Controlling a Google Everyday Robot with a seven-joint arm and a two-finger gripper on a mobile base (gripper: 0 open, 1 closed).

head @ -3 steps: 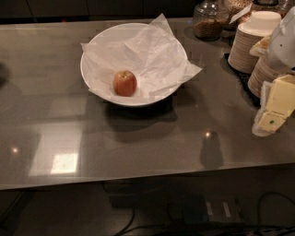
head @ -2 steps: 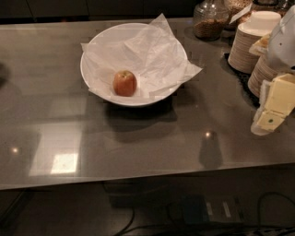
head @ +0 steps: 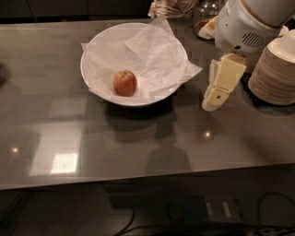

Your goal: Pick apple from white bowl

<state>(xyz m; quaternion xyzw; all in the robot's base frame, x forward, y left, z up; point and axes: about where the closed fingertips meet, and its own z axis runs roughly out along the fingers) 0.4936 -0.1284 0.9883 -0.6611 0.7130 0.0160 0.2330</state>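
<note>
Red-orange apple [head: 125, 83] sat low in the white bowl [head: 108, 34]. The gripper [head: 213, 102] hung just outside the bowl's right side, so the apple lay to its left. It was open.

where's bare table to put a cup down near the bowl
Widest free patch: the front strip of the table, between the white bowl and the near edge. Also free left of the bowl. Crowded at right: the pincer hangs between bowl and stacked paper bowls, jar behind.

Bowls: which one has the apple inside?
The big white bowl lined with crumpled paper holds the apple. The gripper hangs between it and the stacked beige bowls.
</note>
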